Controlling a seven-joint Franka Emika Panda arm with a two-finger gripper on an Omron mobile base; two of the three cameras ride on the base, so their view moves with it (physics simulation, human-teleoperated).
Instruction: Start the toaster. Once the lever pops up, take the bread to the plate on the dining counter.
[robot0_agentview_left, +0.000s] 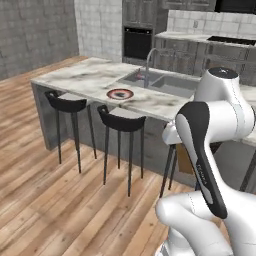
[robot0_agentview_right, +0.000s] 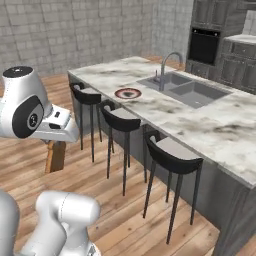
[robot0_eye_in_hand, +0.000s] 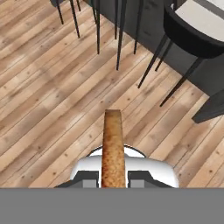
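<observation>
Hand view: gripper (robot0_eye_in_hand: 113, 178) clamped on the bread (robot0_eye_in_hand: 113, 148), edge-on, above wood floor (robot0_eye_in_hand: 52, 109). Plate (robot0_agentview_left: 120, 93) sits on dining counter (robot0_agentview_left: 85, 77) beside sink (robot0_agentview_left: 172, 84).

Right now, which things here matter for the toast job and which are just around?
Job: tan-brown bread slice held in the pincer; round red-ringed plate; white-grey marble dining counter.
Around: three black bar stools; inset grey sink; curved faucet; black wall oven.

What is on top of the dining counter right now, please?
The plate sits bare near the stool-side edge of the dining counter, beside the sink and faucet. The arm hides the counter's right end in the left base view.
</observation>
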